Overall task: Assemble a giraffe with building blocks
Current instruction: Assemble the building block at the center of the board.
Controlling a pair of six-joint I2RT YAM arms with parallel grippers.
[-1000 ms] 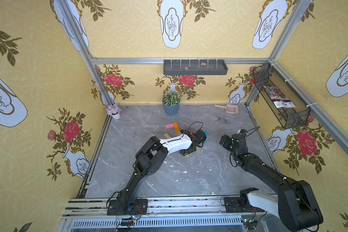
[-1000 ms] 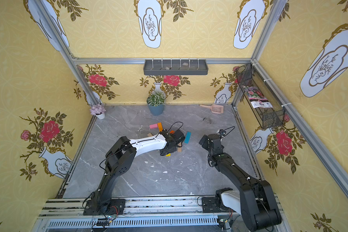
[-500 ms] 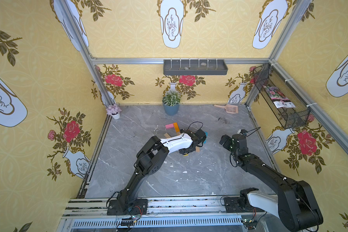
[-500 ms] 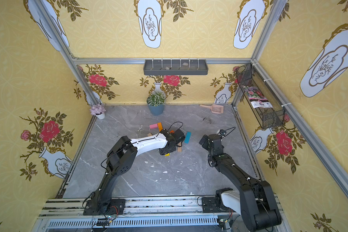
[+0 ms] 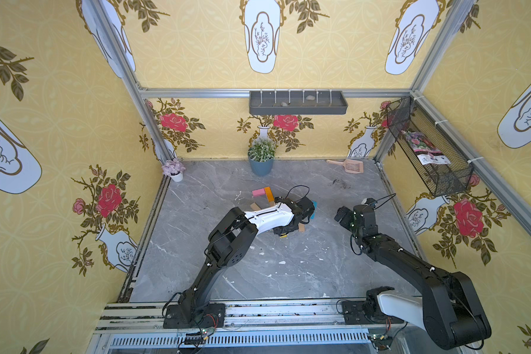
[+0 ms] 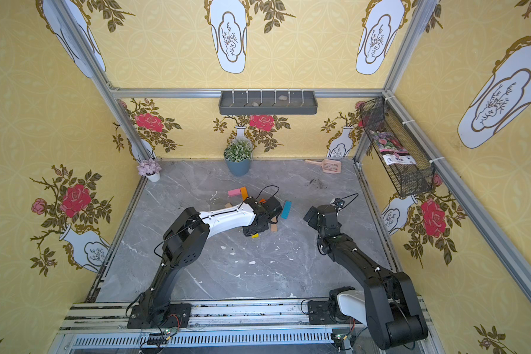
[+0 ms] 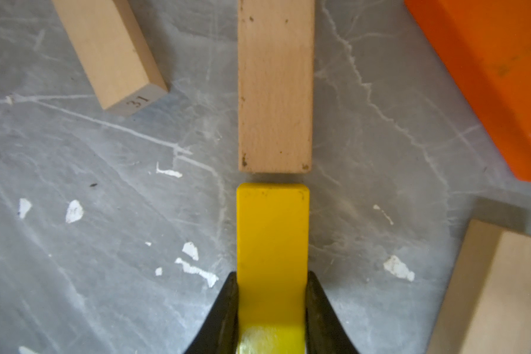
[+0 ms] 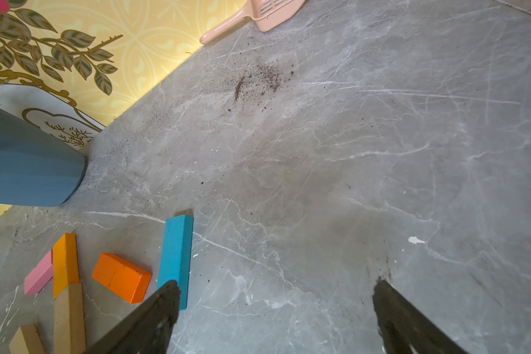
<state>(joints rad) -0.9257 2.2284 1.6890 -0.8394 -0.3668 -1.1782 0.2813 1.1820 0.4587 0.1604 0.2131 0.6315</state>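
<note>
My left gripper (image 7: 272,294) is shut on a yellow block (image 7: 272,233), which is held low over the grey floor. Its free end is a narrow gap short of a tan block (image 7: 275,92) and in line with it. In both top views that gripper (image 5: 284,231) points down among the building blocks, and its arm hides part of the giraffe. The pink block (image 5: 258,192), an orange block (image 5: 268,194) and that tan block (image 8: 69,315) form a bent line. Loose nearby lie another orange block (image 8: 121,277), a blue block (image 6: 286,209) and two tan blocks (image 7: 111,52) (image 7: 497,294). My right gripper (image 8: 276,285) is open and empty, to the right of the blue block.
A blue plant pot (image 5: 260,165) and a small white flower pot (image 5: 174,171) stand by the back wall. A peach scoop (image 5: 350,165) lies at the back right, near a dirt smudge (image 5: 339,183). A wire basket (image 5: 426,147) hangs on the right wall.
The left arm has shifted only slightly, still holding the yellow block. The right arm has not moved.
</note>
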